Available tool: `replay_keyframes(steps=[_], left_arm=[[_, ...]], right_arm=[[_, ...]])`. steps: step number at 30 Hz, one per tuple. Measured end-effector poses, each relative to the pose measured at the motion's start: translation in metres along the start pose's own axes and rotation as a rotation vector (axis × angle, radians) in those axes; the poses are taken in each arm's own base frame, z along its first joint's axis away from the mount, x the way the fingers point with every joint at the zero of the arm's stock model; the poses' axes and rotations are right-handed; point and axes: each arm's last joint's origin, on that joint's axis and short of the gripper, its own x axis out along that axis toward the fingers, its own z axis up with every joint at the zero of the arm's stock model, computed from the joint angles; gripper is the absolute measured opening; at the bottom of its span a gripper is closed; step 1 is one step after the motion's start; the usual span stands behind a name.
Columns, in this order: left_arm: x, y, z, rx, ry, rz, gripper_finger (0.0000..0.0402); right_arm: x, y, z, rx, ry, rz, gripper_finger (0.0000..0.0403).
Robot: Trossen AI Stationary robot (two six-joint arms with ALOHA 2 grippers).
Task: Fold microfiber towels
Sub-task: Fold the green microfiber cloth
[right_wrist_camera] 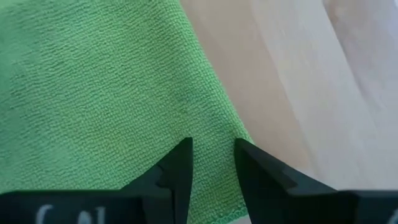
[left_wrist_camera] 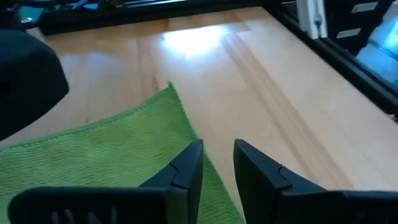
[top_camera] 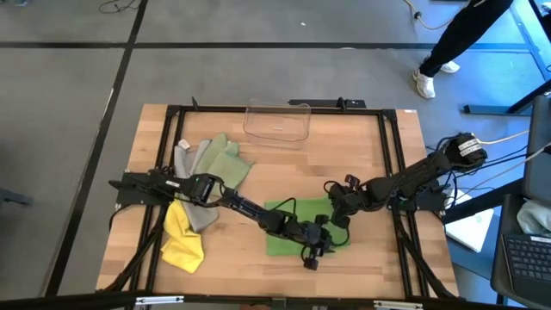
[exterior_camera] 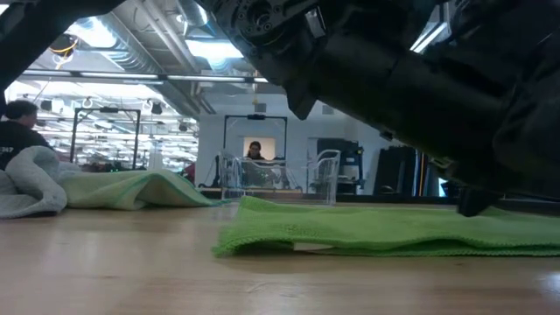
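Left gripper (left_wrist_camera: 217, 165): fingers standing slightly apart, hovering over the near-right edge of the bright green towel (top_camera: 297, 226). Right gripper (right_wrist_camera: 211, 162): likewise parted, over the same edge, seemingly holding nothing. Towel is lying flat at table centre-front between both arms.

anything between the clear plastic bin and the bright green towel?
Nothing: in the high view only bare wood lies between the clear plastic bin and the bright green microfiber towel.
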Motion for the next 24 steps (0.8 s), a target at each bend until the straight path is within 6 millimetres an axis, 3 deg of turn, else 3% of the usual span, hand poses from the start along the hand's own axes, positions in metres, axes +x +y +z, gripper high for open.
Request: replay_keyframes(steps=[7, 24], left_arm=[[0.012, 0.009, -0.020, -0.023, 0.018, 0.061, 0.0082], [0.014, -0.001, -0.023, -0.043, -0.011, -0.035, 0.0082]], right_arm=[[0.000, 0.005, 0.008, 0.009, -0.044, 0.086, 0.0123], [0.015, -0.015, -0.001, 0.060, -0.019, 0.037, 0.0123]])
